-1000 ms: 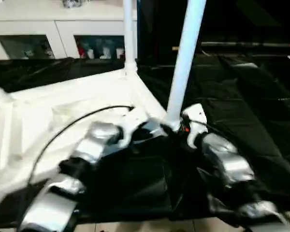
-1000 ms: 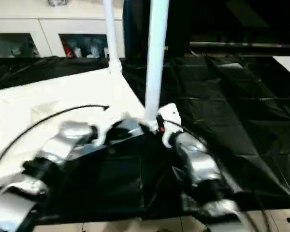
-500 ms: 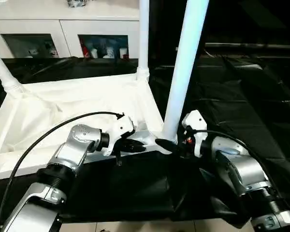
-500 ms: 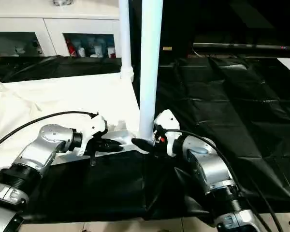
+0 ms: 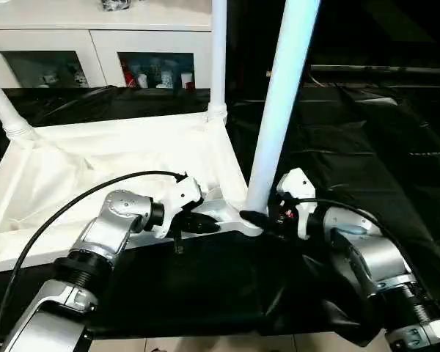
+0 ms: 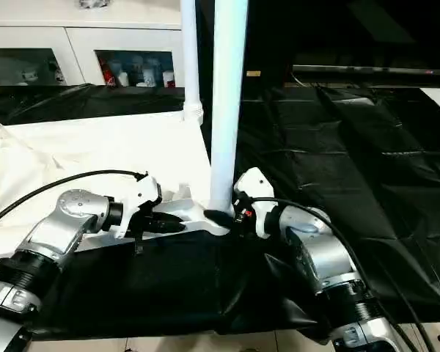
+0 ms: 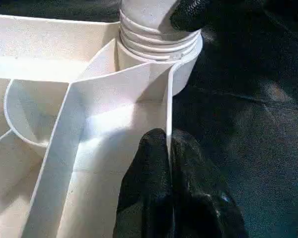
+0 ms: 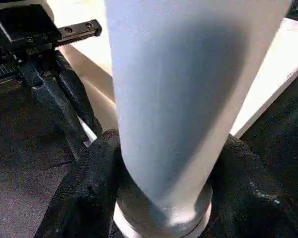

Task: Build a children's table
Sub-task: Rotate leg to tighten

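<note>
Currently, the upturned tabletop lies on black sheeting. Left gripper fingers pinch its rim; right gripper fingers straddle the near-corner leg.

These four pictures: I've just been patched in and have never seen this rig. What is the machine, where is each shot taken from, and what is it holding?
It is a humanoid robot with two silver arms, each ending in two black fingers. The two wide pictures come from its head, looking down over its forearms; the two close-ups come from cameras on its wrists.

On black sheeting lies the white tabletop, upside down, with legs standing up from its corners. A white cabinet stands behind.

The left gripper is shut on the tabletop's near rim; the left wrist picture shows its fingers pinching that thin wall. The right gripper has a finger on each side of the nearest leg, right at its base, where it enters the corner socket.
</note>
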{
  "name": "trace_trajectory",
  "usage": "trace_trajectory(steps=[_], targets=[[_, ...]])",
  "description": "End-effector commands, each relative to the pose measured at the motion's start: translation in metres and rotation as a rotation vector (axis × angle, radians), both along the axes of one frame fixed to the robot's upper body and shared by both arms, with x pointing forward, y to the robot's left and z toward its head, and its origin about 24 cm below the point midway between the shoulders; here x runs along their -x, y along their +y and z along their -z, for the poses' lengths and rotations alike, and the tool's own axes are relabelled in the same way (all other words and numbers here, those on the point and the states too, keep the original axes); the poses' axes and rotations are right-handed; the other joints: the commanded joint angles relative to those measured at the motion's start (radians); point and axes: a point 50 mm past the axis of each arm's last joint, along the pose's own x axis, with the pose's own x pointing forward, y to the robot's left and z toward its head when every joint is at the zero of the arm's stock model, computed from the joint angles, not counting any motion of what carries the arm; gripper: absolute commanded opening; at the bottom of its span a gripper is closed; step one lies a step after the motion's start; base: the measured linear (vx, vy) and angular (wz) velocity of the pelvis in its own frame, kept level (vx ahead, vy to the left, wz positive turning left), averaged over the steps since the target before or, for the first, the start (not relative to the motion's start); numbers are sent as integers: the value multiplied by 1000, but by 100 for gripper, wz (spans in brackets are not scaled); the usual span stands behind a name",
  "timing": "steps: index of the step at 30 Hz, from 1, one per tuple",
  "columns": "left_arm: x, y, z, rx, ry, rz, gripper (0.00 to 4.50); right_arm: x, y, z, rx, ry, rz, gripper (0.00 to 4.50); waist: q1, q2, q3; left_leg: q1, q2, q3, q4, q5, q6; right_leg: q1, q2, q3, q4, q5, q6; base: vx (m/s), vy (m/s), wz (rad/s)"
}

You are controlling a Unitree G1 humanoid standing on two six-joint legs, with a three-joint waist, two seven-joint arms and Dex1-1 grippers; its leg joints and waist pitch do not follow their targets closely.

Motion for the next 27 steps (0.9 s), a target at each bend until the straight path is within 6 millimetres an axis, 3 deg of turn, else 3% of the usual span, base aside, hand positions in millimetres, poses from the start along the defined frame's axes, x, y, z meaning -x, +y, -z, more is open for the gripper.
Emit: trace_trajectory(steps=[1, 4, 6, 8, 10, 14, 17, 20, 24, 26, 27], targets=[[0, -8, -7, 61, -16, 27, 0, 7, 3, 15, 10, 73, 1, 223, 0, -12, -62, -10, -11, 20, -61, -176, 45, 61, -34, 29, -75, -249, -186, 0, 0, 0], [-4, -14, -7, 69, -30, -10, 0, 5, 3, 23, -50, 108, 109, 213, -1, -10, -61, -8, -10, 20, -62, -185, 42, 59, -34, 29, -76, -254, -186, 0, 0, 0], [-10, -22, -6, 68, -54, -66, 0, 3, 6, 31, -81, 132, 216, 207, -2, -13, -59, -7, -12, 19, -65, -208, 29, 58, -35, 27, -83, -309, -171, 0, 0, 0], [-16, -29, -5, 57, -77, -121, 0, 1, 10, 38, -85, 148, 297, 205, -3, -8, -57, -3, -12, 17, -67, -233, 15, 53, -35, 27, -88, -358, -155, 0, 0, 0], [-20, -37, -5, 51, -90, -157, 0, -2, 15, 42, -73, 153, 364, 204, -5, -9, -55, -1, -14, 18, -67, -255, 7, 49, -34, 27, -92, -390, -143, 0, 0, 0], [-30, -69, -6, 40, -121, -272, 0, -22, 30, 47, -66, 169, 608, 204, -12, -7, -56, -1, -17, 13, -67, -285, -4, 46, -35, 25, -99, -461, -117, 0, 0, 0], [-32, -80, -6, 32, -132, -288, 0, -29, 37, 45, -71, 172, 663, 204, -16, -10, -57, 0, -19, 13, -66, -295, 0, 44, -34, 24, -102, -460, -114, 0, 0, 0], [-32, -90, -5, 21, -152, -287, 0, -37, 48, 38, -80, 133, 657, 204, -14, -10, -61, -5, -18, 15, -65, -267, 13, 49, -35, 25, -97, -389, -129, 0, 0, 0], [-33, -87, -6, 26, -155, -284, 0, -38, 49, 32, -131, 97, 632, 204, -12, -11, -63, -9, -17, 16, -64, -234, 25, 56, -34, 26, -86, -295, -160, 0, 0, 0], [-33, -84, -6, 27, -156, -281, 0, -39, 49, 27, -179, 76, 615, 204, -11, -11, -62, -9, -17, 18, -64, -234, 31, 56, -35, 26, -87, -290, -167, 0, 0, 0], [-33, -82, -5, 29, -155, -275, 0, -40, 47, 24, -208, 68, 598, 239, -11, -12, -62, -8, -17, 18, -64, -239, 34, 57, -35, 26, -87, -301, -167, 0, 0, 0]])
